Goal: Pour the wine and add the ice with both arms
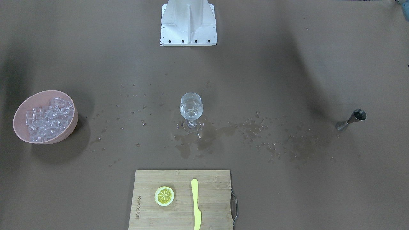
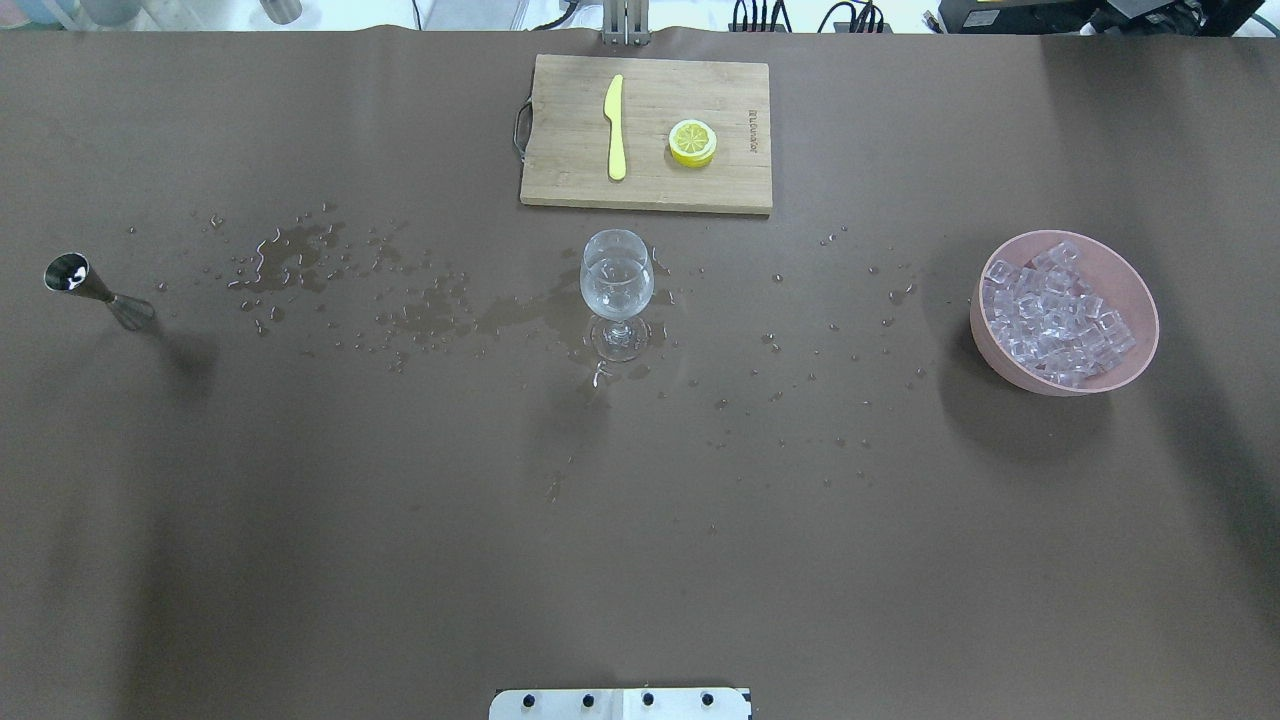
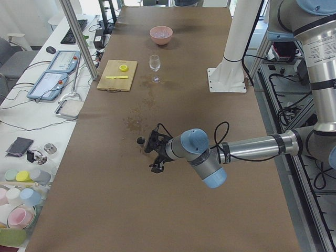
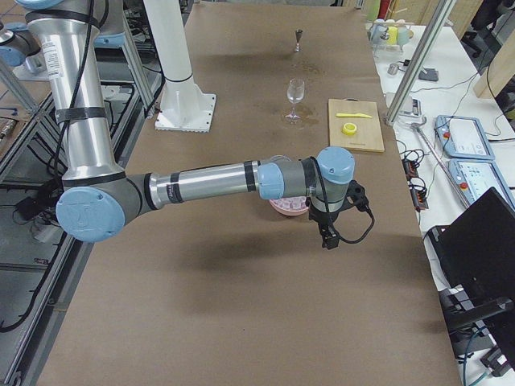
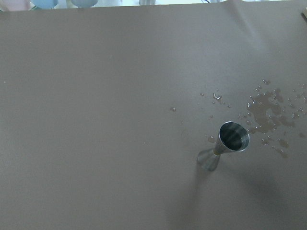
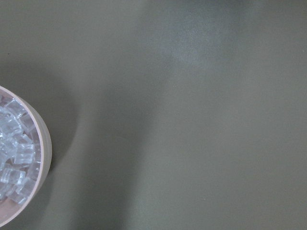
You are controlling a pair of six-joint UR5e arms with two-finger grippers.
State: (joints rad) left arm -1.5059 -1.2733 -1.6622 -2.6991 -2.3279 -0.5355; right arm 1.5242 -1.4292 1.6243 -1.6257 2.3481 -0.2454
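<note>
We note even, diffuse light from above; the matte brown table cover (image 2: 640,560) looks flat and dull. Soft shadows lie on the robot's side of the round pink bowl (image 2: 992,352) and the small steel double-cone jigger (image 2: 100,292). Broad dim bands darken both table ends. Spilled drops (image 2: 290,250) and the clear stemmed glass (image 2: 617,280) carry small glints. In the right wrist view we see an olive cast, and the small clear ice cubes (image 6: 12,143) are out of focus.

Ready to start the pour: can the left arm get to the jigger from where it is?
Probably yes. The left arm hangs over that end of the table, and its wrist camera shows the jigger standing upright and alone, with only spilled drops beside it.
</note>
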